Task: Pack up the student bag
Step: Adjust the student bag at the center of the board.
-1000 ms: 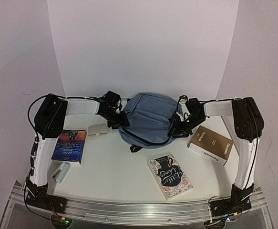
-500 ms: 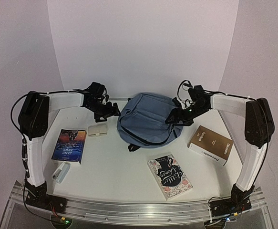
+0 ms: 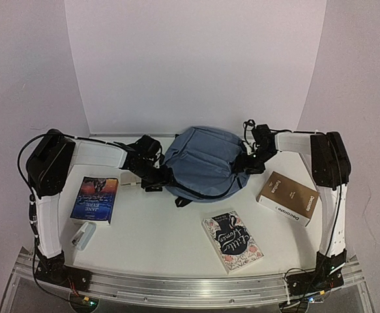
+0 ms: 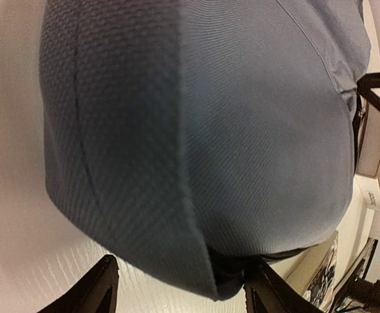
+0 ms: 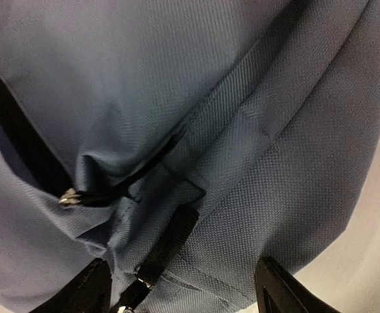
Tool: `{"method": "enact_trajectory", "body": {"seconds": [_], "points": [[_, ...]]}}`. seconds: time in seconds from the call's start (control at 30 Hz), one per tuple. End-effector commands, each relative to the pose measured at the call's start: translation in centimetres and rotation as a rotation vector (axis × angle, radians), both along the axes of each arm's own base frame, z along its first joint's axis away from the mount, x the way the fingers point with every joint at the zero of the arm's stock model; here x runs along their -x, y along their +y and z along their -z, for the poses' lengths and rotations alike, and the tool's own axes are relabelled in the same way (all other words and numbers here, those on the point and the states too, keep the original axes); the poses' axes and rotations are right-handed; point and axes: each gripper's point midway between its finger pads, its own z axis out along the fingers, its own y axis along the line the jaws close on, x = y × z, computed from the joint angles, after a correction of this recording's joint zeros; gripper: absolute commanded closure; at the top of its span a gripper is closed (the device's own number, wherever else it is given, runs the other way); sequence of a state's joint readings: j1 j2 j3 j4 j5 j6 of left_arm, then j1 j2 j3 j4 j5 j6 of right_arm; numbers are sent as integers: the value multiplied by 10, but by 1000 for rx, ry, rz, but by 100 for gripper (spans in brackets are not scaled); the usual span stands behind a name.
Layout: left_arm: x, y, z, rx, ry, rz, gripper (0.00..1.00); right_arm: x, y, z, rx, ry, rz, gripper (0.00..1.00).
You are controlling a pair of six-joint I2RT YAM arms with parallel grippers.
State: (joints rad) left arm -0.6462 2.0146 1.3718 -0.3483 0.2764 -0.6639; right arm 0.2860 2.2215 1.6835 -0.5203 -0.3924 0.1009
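Dark blue book [image 3: 95,199], left of frame; small white-grey item [image 3: 82,235] below it. Floral-cover book [image 3: 232,240], lower centre. Brown box [image 3: 287,198], right, on white table [image 3: 163,228]

Noted on dark-blue rectangular paperback book [image 3: 95,199]: "JANE EYRE", upright to the top camera. On floral-bordered pink paperback book [image 3: 233,240]: script "Little Women". On brown cardboard box [image 3: 289,197]: "Decorate"; second smaller word, possibly "Funbulu", too small to confirm.

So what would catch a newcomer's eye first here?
The slate-blue student bag sits slumped at the middle back of the table. The left end effector and right end effector flank it, jaws open. A floral paperback lies in front of it.
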Motion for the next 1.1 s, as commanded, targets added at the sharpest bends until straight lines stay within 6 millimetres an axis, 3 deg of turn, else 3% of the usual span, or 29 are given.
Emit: {"method": "enact_trajectory", "body": {"seconds": [0.0, 0.17, 0.33, 0.43, 0.57, 0.63, 0.7, 0.77, 0.87, 0.97, 1.07], "points": [[-23, -5, 2, 15, -35, -35, 39, 2, 8, 5, -34, 37, 1, 39], [-54, 6, 5, -1, -43, -70, 53, 27, 22, -4, -142, 103, -29, 72], [-104, 24, -4, 27, -67, -97, 76, 62, 44, -24, -241, 145, -97, 94], [-130, 32, -5, 4, -88, -89, 77, 79, 56, -35, -274, 155, -136, 100], [-159, 30, -17, -6, -117, -72, 64, 101, 75, -52, -318, 160, -198, 100], [-165, 33, -26, -10, -132, -84, 51, 104, 79, -59, -333, 154, -210, 90], [-164, 39, -40, -10, -166, -100, 35, 97, 76, -64, -314, 121, -201, 69], [-154, 45, -63, 4, -224, -113, 29, 91, 70, -67, -287, 90, -192, 53], [-128, 52, -106, 15, -348, -99, 21, 89, 63, -71, -280, 80, -173, 49], [-95, 48, -133, -17, -434, -44, 16, 95, 54, -73, -241, 48, -180, 42], [-56, 17, -132, -26, -427, 77, 16, 101, 43, -64, -180, 37, -178, 38]]}}
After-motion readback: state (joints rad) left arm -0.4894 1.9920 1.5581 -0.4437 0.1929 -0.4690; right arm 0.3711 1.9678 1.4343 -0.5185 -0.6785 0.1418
